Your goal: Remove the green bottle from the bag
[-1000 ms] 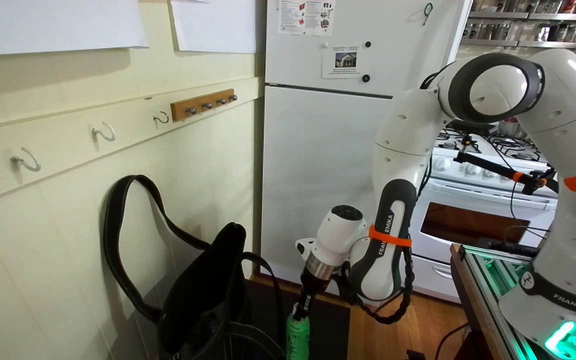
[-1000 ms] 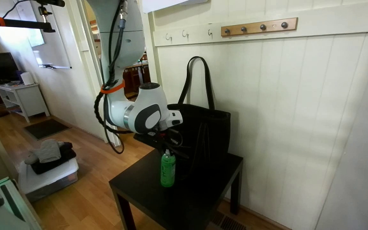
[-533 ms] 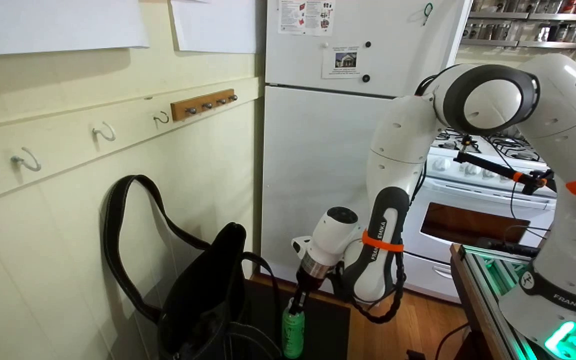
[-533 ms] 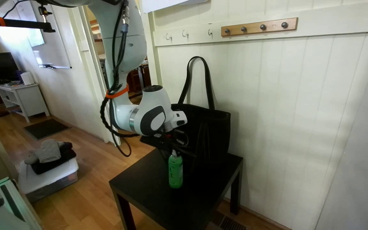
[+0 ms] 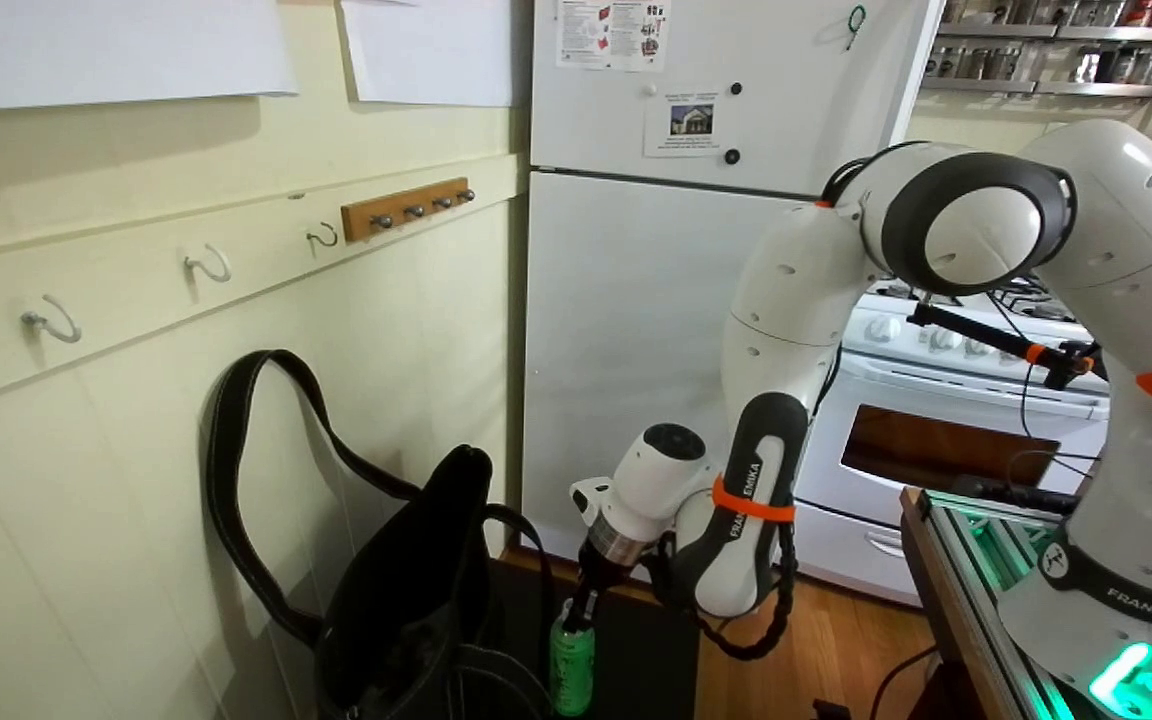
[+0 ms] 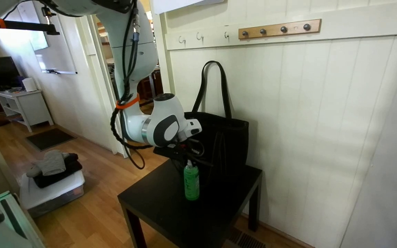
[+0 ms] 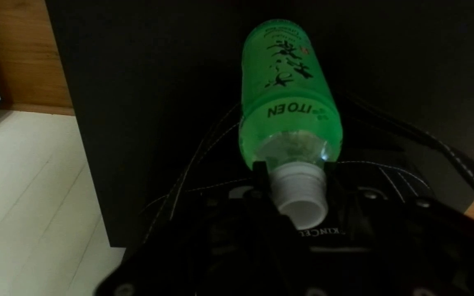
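Pale panelled wall (image 6: 322, 120) forms the backdrop, with a white refrigerator (image 5: 626, 380) standing beside it. Over the last second my arm (image 5: 781, 300) has carried its load a short way across toward the black bag (image 6: 234, 148), its hold unaltered; I judge this to be positioning for a set-down, the removal itself appearing done. Beneath is a black table (image 6: 150, 199). Containers inspected, two: a storage bin (image 6: 53, 194) on the wooden floor (image 6: 95, 213), folded cloths (image 6: 52, 163) lying on top of it, contents not determinable; and the bag, upright on the table with its strap (image 6: 224, 89) raised, gaping at the top, interior too dark for me to identify any item. My end effector (image 7: 295, 169) is closed down to a narrow gap and has hold of the green bottle (image 6: 191, 184) near its top. Bottle is outside the bag, just beside it and close to upright, over the table; whether its base touches the surface I could not establish. Smallest parts noted: a white cap (image 7: 300, 187), with my fingertips (image 7: 260, 167) on either side of it. Recommended next: confirm the base is seated before releasing.
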